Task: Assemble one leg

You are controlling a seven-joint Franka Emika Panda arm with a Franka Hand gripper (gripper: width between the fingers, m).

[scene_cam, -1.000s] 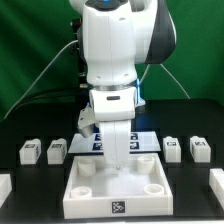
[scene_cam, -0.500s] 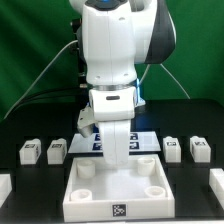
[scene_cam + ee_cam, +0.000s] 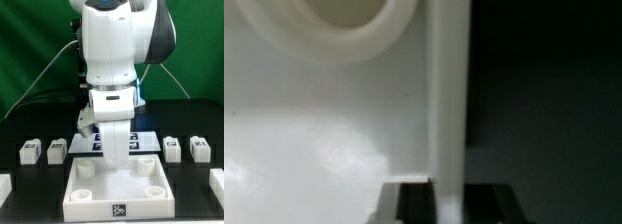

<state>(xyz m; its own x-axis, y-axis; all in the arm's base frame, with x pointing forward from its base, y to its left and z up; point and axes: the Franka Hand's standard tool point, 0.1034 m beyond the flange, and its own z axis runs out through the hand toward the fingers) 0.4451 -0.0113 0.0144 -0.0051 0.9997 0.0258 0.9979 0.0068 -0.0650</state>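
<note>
Leg, small white stubby tagged plastic block [image 3: 57,150], sits untouched on black counter [image 3: 190,175], well off to one side of tool [image 3: 448,203]. Jaws look clamped on wall of large white square plastic tray [image 3: 90,205]; keep wall square between them, move slowly.

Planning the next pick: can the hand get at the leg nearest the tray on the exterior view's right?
Probably not yet: the hand seems clamped on the tray wall; the leg itself stands uncovered.
</note>
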